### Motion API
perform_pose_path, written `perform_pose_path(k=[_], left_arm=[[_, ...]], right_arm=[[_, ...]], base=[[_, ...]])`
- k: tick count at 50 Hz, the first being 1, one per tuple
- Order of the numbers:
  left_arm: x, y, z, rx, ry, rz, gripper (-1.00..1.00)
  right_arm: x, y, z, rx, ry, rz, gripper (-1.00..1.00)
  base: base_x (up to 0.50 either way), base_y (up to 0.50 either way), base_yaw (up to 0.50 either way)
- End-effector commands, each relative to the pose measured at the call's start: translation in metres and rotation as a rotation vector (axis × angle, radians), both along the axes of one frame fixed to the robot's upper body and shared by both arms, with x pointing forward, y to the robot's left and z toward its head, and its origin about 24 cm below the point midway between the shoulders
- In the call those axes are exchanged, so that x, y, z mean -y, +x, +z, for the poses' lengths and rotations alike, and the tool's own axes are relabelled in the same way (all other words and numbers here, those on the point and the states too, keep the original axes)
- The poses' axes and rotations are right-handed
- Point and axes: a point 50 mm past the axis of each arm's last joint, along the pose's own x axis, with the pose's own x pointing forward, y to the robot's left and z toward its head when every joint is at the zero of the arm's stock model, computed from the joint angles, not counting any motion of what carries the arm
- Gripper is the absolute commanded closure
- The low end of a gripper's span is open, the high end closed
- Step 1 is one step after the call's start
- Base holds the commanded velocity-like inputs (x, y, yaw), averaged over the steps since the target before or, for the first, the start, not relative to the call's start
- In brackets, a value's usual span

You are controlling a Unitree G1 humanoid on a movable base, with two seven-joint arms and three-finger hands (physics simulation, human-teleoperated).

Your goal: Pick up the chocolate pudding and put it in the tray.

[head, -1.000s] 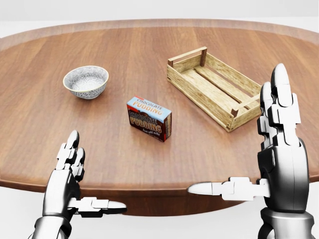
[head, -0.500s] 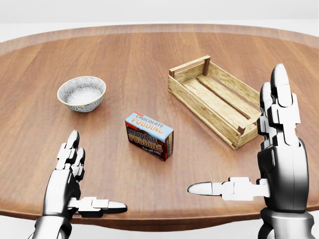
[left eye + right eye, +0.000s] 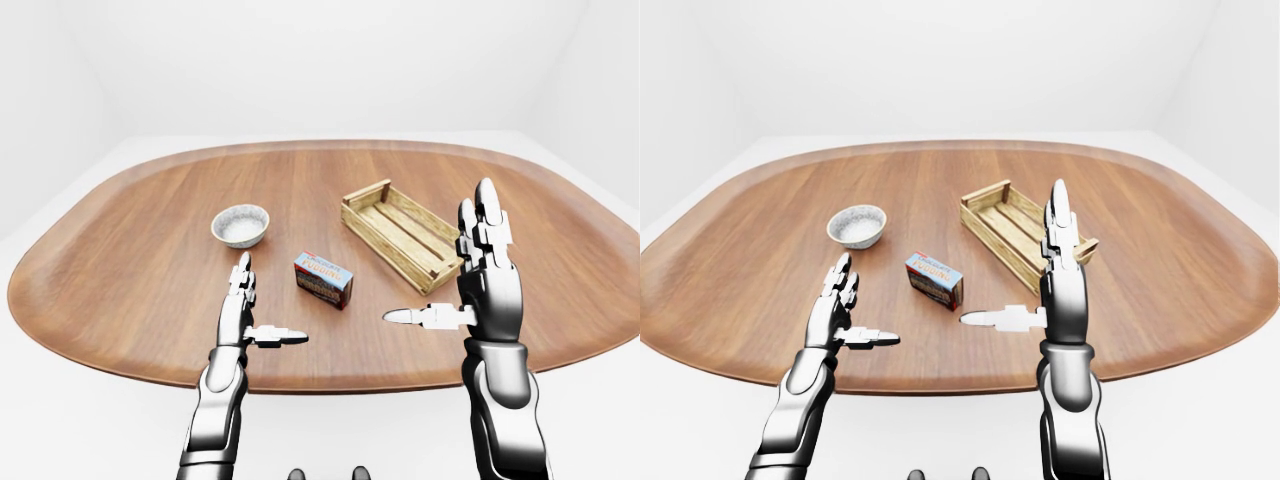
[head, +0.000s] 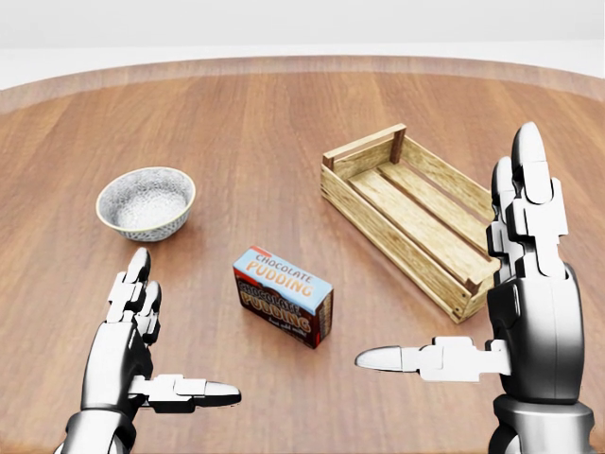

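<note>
The chocolate pudding box, blue on top with dark sides, lies on the wooden table at the middle of the head view. Up and to its right sits the wooden slatted tray, with nothing in it. My left hand hovers open at the lower left, left of the box and apart from it. At the right edge my right hand is raised, fingers straight up and thumb pointing left, open and holding nothing. It overlaps the tray's lower right corner in this view.
A speckled grey bowl stands on the table left of the pudding box. In the left-eye view the oval table's near edge runs just below my hands, with white floor and walls around it.
The whole picture has shifted: the table's things have slid down and grown in the head view, and the table's near edge has left it. The camera has come closer. Both hands keep their pose.
</note>
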Motion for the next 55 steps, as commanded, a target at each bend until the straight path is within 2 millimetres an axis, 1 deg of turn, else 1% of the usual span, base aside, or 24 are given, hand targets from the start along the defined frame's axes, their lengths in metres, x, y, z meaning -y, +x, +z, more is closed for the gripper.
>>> perform_pose_path(k=[1, 55], left_arm=[[-0.0002, -0.0002, -0.0001, 0.0, 0.0, 0.0, -1.0], [0.0, 0.0003, 0.0004, -0.006, 0.001, 0.0, -1.0]], right_arm=[[-0.0002, 0.0, -0.0003, -0.001, 0.0, 0.0, -1.0], [-0.0014, 0.0009, 0.0004, 0.002, -0.003, 0.005, -1.0]], base=[[0.25, 0.0, 0.0], [0.24, 0.0, 0.0]])
